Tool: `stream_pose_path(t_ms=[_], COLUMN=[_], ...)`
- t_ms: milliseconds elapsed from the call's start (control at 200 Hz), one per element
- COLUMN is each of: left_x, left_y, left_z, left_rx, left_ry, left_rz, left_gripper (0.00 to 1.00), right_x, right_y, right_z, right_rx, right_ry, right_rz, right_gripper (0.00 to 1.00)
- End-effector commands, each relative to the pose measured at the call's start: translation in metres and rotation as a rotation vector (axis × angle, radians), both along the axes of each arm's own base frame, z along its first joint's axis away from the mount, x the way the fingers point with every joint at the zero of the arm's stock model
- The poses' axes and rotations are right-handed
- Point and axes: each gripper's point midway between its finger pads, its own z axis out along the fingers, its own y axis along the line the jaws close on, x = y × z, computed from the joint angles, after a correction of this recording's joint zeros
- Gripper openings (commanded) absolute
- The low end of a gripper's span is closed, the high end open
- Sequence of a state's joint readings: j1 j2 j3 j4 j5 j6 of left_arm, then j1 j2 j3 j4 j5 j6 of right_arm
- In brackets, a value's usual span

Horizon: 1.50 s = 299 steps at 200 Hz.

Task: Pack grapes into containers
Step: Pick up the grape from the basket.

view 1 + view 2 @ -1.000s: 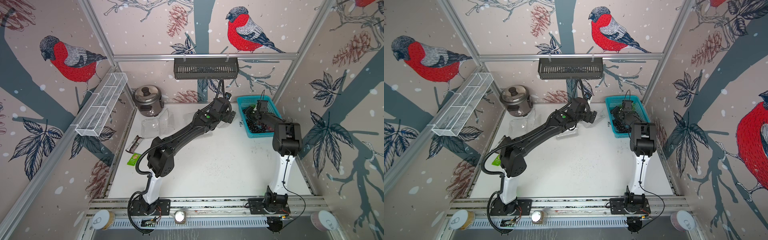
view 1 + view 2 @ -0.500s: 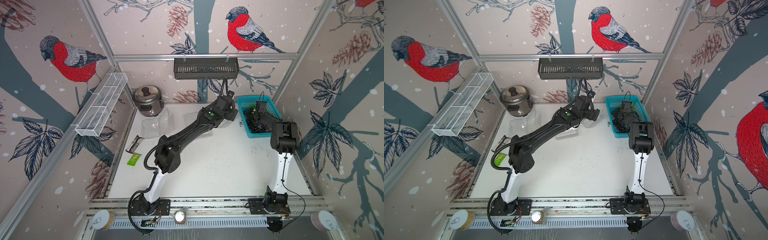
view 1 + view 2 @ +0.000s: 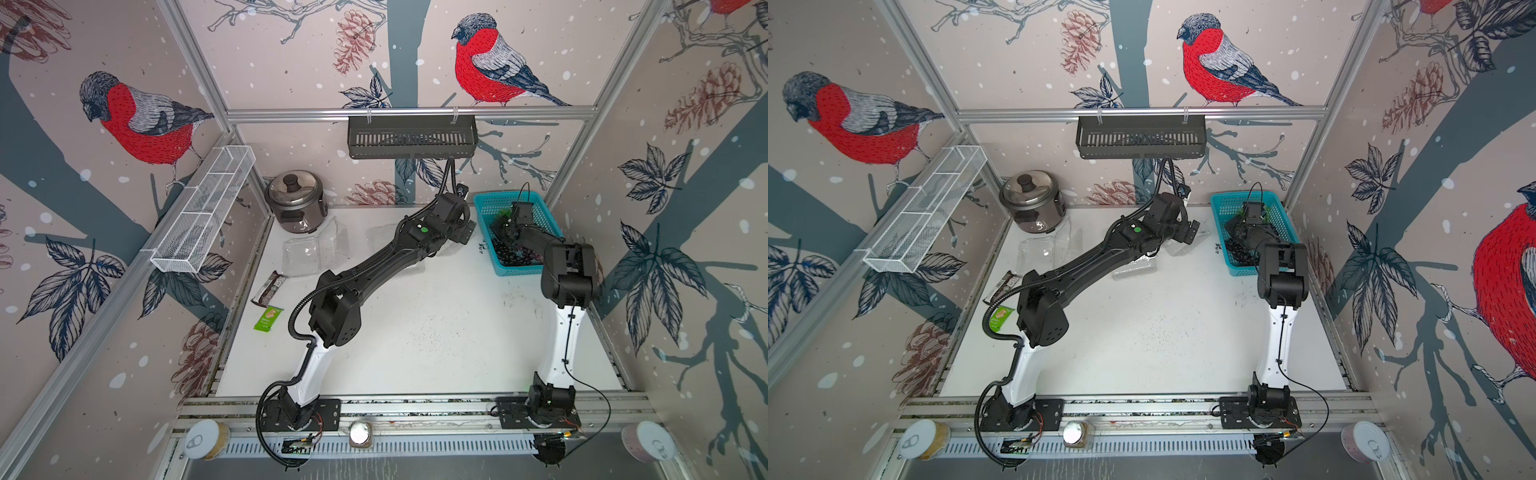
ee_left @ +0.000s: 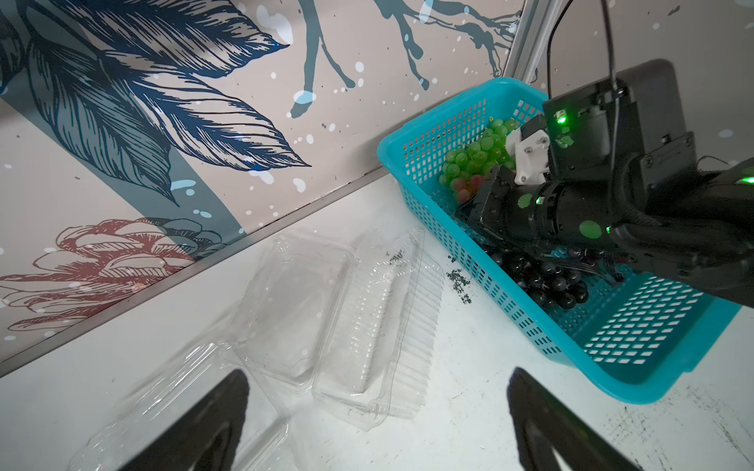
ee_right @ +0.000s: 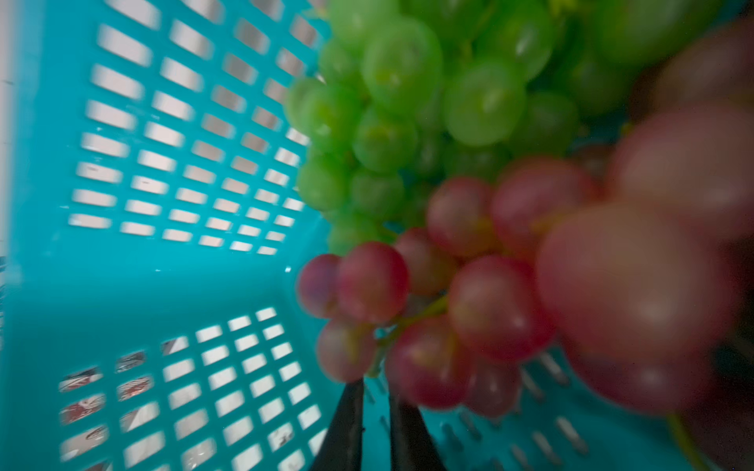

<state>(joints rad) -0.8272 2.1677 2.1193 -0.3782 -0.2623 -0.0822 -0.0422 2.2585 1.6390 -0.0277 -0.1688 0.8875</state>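
Left arm: black blocky joints over a white lower link — a ribbed black hose runs alongside.
Right arm: same black-on-white build, with a thin black wire trailing down it.
Left base: flat black plate at 7 o'clock, thin red wires at its edge.
Right base: matching black plate at 5 o'clock.
Green dot: round, on the left forearm.
Green lights: glowing on the right wrist.
Bracket: white, two screws — right wrist.
Left fingers: black, tapered.
Right fingers: black, narrow.
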Motion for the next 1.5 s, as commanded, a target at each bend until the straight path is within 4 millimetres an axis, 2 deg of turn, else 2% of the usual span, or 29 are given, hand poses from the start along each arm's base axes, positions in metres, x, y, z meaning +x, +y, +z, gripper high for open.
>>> stream_pose_path(t_ms=[0,125,225,265,345,505,680,890,1061,1216,1356,1491], left_x=[0.000,0.000,0.000,0.000,0.000,0.000,0.002,0.002,0.002,0.003,0.003,0.004], left_y=[0.000,-0.001,-0.002,-0.002,-0.002,0.001,0.006,0.008,0.008,0.009,0.009,0.009], left_z=[0.002,0.000,-0.002,-0.003,-0.004,-0.006,-0.007,-0.008,-0.009,-0.010,-0.010,-0.012], left_rx=[-0.013,-0.018,-0.020,-0.020,-0.020,-0.012,-0.006,0.001,0.001,0.004,0.004,0.009], left_ry=[0.003,0.010,0.015,0.017,0.019,0.021,0.020,0.017,0.016,0.015,0.014,0.014], left_rz=[0.007,0.007,0.008,0.009,0.009,0.021,0.052,0.059,0.061,0.063,0.064,0.065], left_gripper=[0.97,0.97,0.97,0.97,0.97,0.97,0.97,0.97,0.97,0.97,0.97,0.97], right_x=[-0.002,-0.006,-0.009,-0.010,-0.010,-0.004,0.003,0.005,0.012,0.016,0.021,0.017], right_y=[-0.013,-0.021,-0.025,-0.026,-0.016,0.015,0.022,0.010,0.007,0.000,0.001,-0.004], right_z=[0.021,0.039,0.038,0.033,0.029,0.018,0.004,-0.007,-0.006,-0.006,-0.013,-0.018], right_rx=[-0.062,-0.112,-0.101,-0.087,-0.043,0.032,0.083,0.156,0.217,0.240,0.270,0.283], right_ry=[-0.038,-0.055,-0.048,-0.039,-0.043,-0.035,-0.020,-0.017,-0.038,-0.040,-0.030,-0.022], right_rz=[-0.011,-0.001,-0.001,0.000,0.022,0.069,0.044,-0.041,-0.077,-0.129,-0.144,-0.183], right_gripper=[0.13,0.11,0.11,0.15,0.32,0.41,0.49,0.50,0.49,0.43,0.39,0.34])
